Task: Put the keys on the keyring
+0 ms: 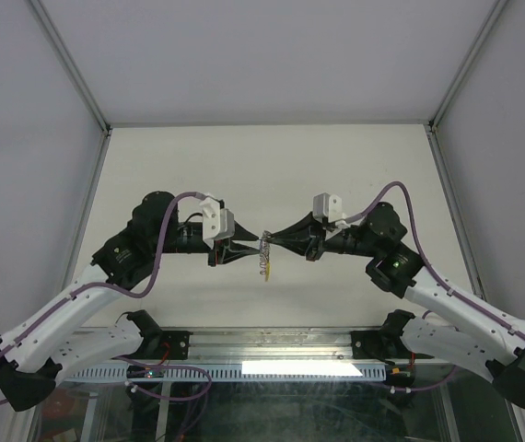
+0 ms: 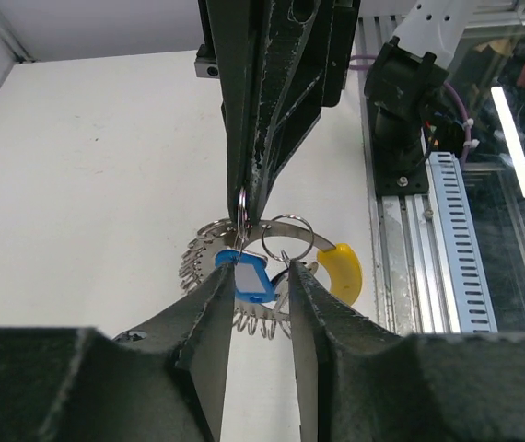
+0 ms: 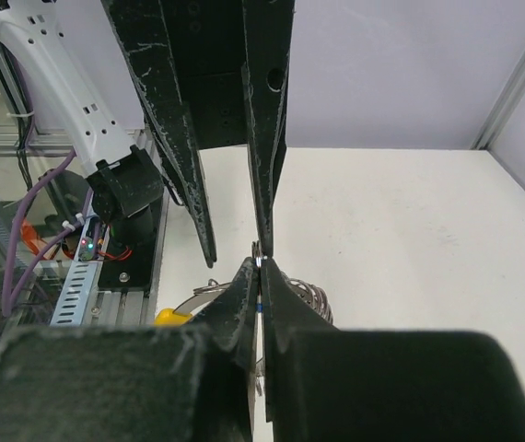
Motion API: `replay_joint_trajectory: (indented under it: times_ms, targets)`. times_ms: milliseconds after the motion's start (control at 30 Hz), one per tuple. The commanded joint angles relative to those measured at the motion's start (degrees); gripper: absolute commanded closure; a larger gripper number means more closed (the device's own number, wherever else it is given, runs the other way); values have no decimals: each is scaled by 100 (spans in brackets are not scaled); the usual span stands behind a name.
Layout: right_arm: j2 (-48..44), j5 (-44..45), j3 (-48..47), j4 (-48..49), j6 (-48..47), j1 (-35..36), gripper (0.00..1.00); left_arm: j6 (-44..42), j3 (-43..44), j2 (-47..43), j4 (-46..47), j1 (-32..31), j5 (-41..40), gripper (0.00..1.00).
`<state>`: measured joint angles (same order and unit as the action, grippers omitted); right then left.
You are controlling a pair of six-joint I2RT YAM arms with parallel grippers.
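The keyring (image 2: 203,256) is a whitish-silver ribbed coil with a yellow segment (image 2: 341,272) on one side. It hangs in the air just under the right gripper (image 2: 243,219), clear of the table (image 1: 244,157). That gripper's fingers are pressed together on a thin wire loop (image 2: 242,198) at the top of the bunch. Just below its tips, beside the coil, sit two round silver rings (image 2: 290,238) and a key (image 2: 251,279) with a bright blue head; the key's blade cannot be made out. The left gripper (image 2: 261,272) faces the right gripper tip to tip, its fingers spread. In the left wrist view the blue head shows in the gap between them, and whether either finger touches it cannot be told. In the right wrist view one left finger (image 3: 267,120) reaches right to the right gripper's tips and the other (image 3: 184,138) stands apart to the side. Bare white table lies on every side of the right gripper. The back edge and both side edges, each met by a grey wall (image 1: 23,110) with metal posts at the corners, are well away from it. The metal rail (image 1: 272,345) carrying the arm bases runs along the near edge, also well apart.
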<state>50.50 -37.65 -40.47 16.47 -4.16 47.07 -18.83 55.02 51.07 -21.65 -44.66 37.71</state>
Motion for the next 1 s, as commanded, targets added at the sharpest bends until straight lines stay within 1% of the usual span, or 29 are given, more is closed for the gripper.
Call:
replay_joint_trajectory:
  times_ms: [0,400,500,600,800,967]
  targets:
    - [-174,62,-97,559,-58,4,100,555,-230,-304,954,-35,-221,70]
    - [-137,33,-136,568,-76,-1,100,1354,-780,-438,2108,-41,-198,68]
    - [-122,-12,-152,568,-76,2,100,1385,-805,-402,2201,-38,-150,74]
    - [-114,-40,-159,551,-80,4,100,1374,-777,-327,2222,-35,-63,78]
    - [-108,-75,-144,550,-69,4,100,1328,-736,-219,2219,-36,61,82]
    - [-119,-94,-137,602,-52,3,100,1320,-763,-153,2203,-34,111,82]
